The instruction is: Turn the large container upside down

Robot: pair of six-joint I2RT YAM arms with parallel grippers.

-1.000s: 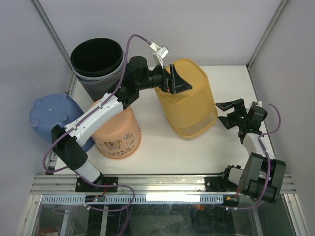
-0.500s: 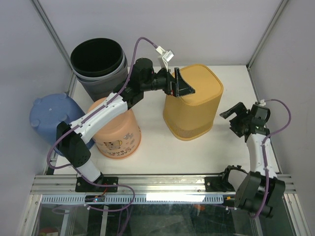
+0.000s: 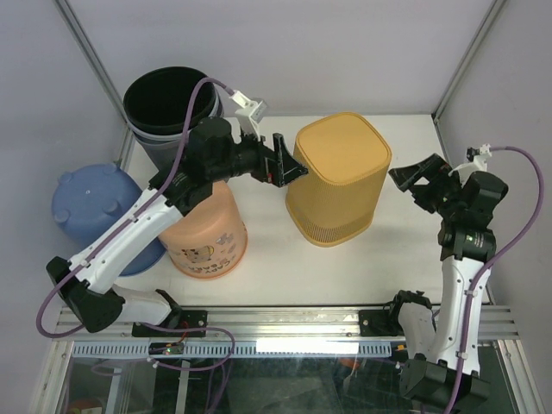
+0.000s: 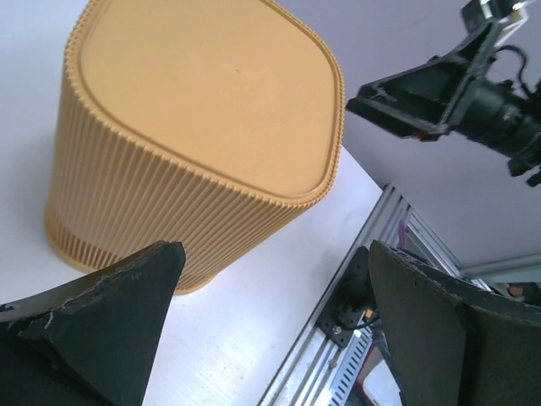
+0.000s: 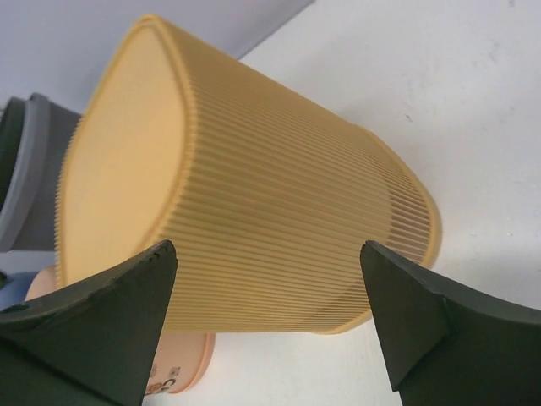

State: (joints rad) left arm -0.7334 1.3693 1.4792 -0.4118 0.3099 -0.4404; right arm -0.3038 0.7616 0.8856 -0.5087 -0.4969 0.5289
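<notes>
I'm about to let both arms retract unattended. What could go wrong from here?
The open left tool sits close beside the yellow container; a sideways swing could tip it. The left arm crosses above the peach tub and might bump it. The open right tool flanks the other side.

The ribbed yellow plastic container (image 3: 336,177) hides its inside, mouth down on the tabletop (image 3: 267,278). Near the left edge, the left arm (image 3: 142,222) covers part of the peach printed plastic bucket (image 3: 211,243), whose print is unreadably small.

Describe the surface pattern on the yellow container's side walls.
Fine vertical ribs all round the yellow container; clearest in the right wrist view.
</notes>
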